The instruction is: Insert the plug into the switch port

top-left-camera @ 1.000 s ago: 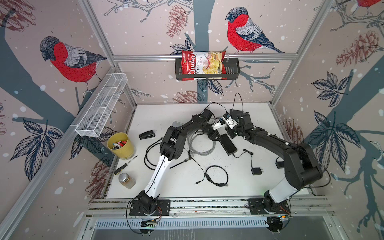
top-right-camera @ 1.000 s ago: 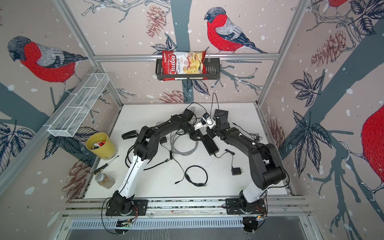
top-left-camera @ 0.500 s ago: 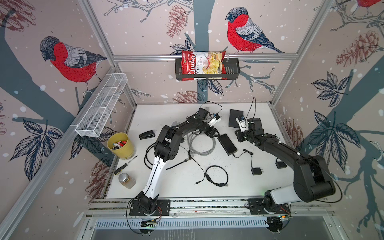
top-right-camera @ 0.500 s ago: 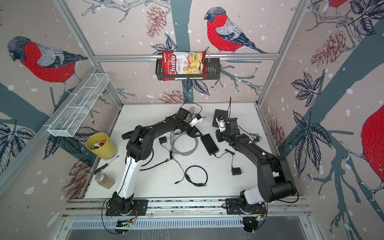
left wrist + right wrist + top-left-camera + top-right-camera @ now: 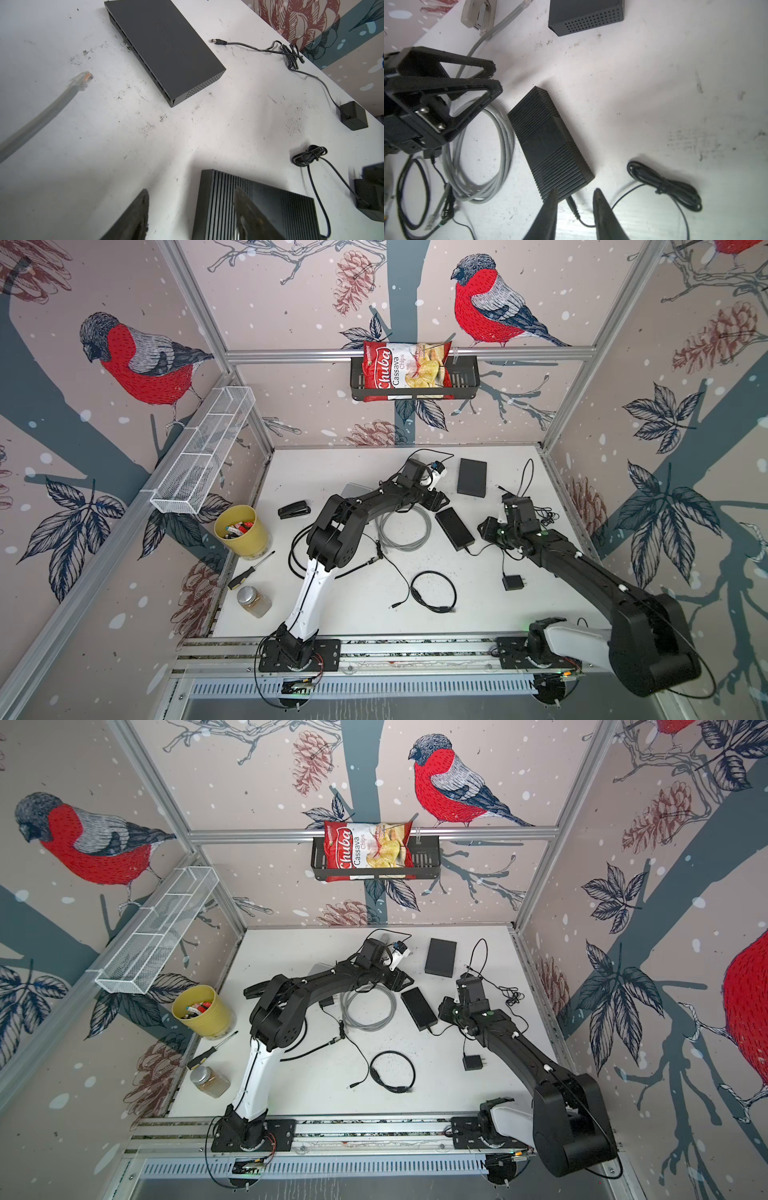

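Left gripper [image 5: 191, 191] and right gripper [image 5: 575, 190] stand open, empty; plug [image 5: 83, 78] lies loose near switch [image 5: 471, 477], upper centre in a top view; risk: springy grey cable [image 5: 41, 116] twists a grasped plug, so it misses the port.

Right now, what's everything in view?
switch: one, black, back of table
ribbed box: one, black, centre
network cable: one, grey, coiled centre; plug free
cable loop: one, black, front
power adapters: two, black, right
stapler: one, black, left
cup: one, yellow, left edge
screwdriver: one, black-yellow, beside cup
jar: one, clear, front left
wire tray: one, white, mounted left
chips bag: one, red, in basket at back
left hand: one, black, open, by ribbed box
right hand: one, black, open, over ribbed box's cord
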You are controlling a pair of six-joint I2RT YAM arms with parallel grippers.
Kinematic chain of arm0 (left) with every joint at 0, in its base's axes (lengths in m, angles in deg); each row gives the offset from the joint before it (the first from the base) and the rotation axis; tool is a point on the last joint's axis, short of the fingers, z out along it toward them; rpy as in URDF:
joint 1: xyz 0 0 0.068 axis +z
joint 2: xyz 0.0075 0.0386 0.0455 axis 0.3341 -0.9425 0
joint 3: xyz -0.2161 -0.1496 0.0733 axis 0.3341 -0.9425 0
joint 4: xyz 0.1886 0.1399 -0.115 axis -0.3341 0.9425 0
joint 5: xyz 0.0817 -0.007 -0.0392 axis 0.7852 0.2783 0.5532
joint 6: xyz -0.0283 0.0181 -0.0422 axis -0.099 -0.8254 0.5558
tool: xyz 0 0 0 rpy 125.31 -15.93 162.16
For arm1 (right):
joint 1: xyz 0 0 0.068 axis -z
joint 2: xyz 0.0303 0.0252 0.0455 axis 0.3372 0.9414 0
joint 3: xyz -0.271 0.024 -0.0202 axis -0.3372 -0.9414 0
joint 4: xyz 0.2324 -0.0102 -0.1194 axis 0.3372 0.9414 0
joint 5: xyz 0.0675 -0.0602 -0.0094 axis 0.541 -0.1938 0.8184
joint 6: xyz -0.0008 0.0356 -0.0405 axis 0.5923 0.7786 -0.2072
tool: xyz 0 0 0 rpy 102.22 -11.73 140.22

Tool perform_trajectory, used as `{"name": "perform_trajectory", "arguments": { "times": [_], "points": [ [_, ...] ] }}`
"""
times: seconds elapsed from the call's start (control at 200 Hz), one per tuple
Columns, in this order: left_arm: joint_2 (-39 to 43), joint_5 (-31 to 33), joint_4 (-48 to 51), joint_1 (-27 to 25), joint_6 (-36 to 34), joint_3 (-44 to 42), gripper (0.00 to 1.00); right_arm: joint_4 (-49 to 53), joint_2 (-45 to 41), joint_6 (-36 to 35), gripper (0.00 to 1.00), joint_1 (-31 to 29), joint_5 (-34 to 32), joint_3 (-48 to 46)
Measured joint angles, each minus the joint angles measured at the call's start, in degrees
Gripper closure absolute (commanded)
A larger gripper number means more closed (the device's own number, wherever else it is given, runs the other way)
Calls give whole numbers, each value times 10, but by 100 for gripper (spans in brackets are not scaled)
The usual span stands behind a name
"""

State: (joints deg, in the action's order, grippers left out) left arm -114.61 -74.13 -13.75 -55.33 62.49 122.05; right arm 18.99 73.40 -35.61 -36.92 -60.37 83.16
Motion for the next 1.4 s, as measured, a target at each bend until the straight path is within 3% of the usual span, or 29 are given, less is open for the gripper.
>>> {"name": "perform_trajectory", "arguments": {
  "times": [0.2,0.44,0.816,1.036,1.126,1.206,1.401],
  "points": [
    [-22,26,-1,-1,11,11,36,-30,24,104,68,-27,26,-28],
    [-26,18,-2,-3,15,11,36,-87,87,150,68,-35,32,-35],
    [-23,-26,16,-5,-1,-10,40,-147,171,145,68,-23,39,30],
    [26,-54,-3,1,10,-79,40,-157,225,108,69,6,52,85],
    [38,-49,-8,9,19,-95,38,-144,220,99,65,15,52,91],
    [43,-38,-18,19,30,-97,38,-124,204,96,49,16,50,88],
    [34,-44,-36,26,45,-85,36,-102,156,123,38,-20,47,30]
  ]
}}
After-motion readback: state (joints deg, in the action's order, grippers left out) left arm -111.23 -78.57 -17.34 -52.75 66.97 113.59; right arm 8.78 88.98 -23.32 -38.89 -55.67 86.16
